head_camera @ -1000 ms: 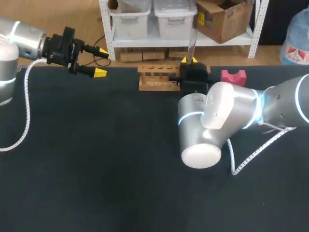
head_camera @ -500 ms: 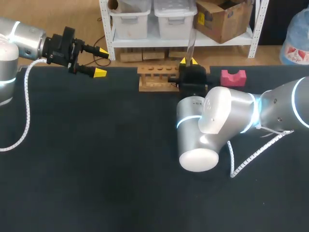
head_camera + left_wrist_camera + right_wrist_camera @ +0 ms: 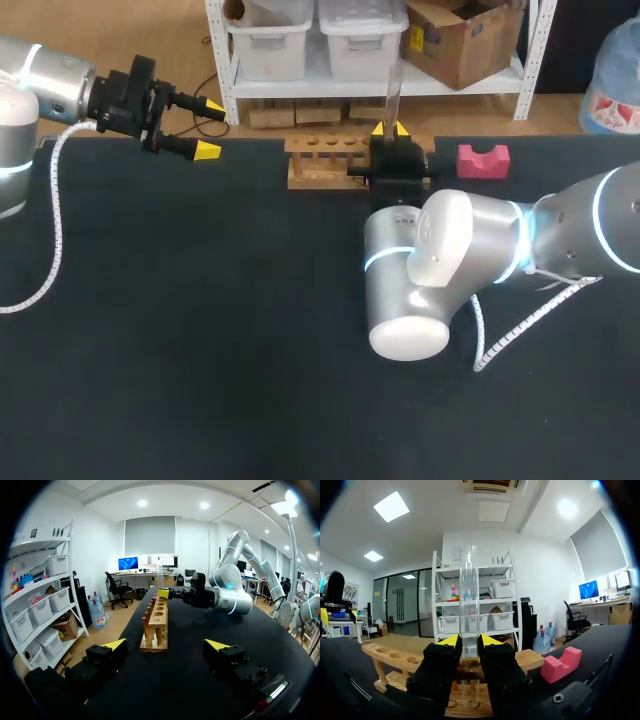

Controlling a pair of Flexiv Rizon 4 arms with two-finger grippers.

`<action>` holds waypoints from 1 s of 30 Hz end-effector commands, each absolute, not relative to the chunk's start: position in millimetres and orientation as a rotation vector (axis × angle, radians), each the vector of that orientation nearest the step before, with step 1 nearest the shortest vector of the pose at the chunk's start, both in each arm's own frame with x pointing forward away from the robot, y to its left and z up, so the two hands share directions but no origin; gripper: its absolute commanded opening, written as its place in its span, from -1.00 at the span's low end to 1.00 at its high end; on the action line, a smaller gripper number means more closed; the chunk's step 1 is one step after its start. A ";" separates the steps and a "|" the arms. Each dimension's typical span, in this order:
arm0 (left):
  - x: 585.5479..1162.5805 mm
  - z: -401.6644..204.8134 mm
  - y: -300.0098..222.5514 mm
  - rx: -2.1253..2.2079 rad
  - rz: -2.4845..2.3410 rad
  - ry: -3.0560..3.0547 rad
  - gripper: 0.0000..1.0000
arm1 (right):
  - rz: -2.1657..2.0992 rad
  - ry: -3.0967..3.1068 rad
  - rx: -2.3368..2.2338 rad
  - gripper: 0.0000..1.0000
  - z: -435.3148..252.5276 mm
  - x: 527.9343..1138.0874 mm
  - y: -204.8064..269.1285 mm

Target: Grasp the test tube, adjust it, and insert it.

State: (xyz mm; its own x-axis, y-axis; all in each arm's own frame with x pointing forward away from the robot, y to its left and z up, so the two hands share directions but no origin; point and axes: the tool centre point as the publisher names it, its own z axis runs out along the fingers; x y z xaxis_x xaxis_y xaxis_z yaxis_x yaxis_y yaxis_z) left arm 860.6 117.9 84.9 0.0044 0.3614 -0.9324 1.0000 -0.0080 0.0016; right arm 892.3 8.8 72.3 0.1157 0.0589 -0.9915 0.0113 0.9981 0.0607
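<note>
At one end of the rack, the test tube is pinched upright by the right claw; the left claw is spread wide. If misaligned, the rim could be struck.

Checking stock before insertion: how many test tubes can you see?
1. The tube stands upright in the right gripper, at the rack's right end. The rack's visible holes are empty, though the gripper hides some in the head view.

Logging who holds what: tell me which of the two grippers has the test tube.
The right gripper: it is shut on the upright test tube at the wooden rack. The left gripper is open and empty, off the rack's other end.
</note>
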 end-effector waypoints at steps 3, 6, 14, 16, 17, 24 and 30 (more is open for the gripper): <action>861.3 84.5 118.0 1.485 -1.015 1.470 1.00 | 0.170 1.461 -0.096 -0.47 71.4 891.5 5.2; 861.3 84.5 118.0 1.485 -1.015 1.470 1.00 | 0.175 1.473 -0.096 1.00 72.1 889.9 4.9; 861.3 84.5 118.0 1.485 -1.015 1.470 1.00 | 0.206 1.517 -0.116 1.00 84.2 879.1 1.8; 861.3 84.5 118.0 1.485 -1.015 1.470 1.00 | 0.229 1.538 -0.133 1.00 87.9 873.2 0.9; 861.3 84.5 118.0 1.485 -1.015 1.470 1.00 | 0.245 1.552 -0.145 1.00 89.4 870.1 0.5; 861.3 84.5 118.0 1.485 -1.015 1.470 1.00 | 0.452 1.657 -0.289 1.00 103.4 839.3 -4.1; 861.3 84.5 118.0 1.485 -1.015 1.470 1.00 | 0.643 1.737 -0.458 1.00 103.7 817.7 -6.4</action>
State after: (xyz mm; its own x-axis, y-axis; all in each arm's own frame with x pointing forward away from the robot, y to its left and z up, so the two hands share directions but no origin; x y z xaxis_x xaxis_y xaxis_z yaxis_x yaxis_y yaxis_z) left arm 860.6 117.9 84.9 0.0044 0.3613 -0.9324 1.0000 -0.0080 0.0017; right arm 834.1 4.9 91.6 -0.1708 0.0593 -0.9835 -0.0585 0.9958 0.0702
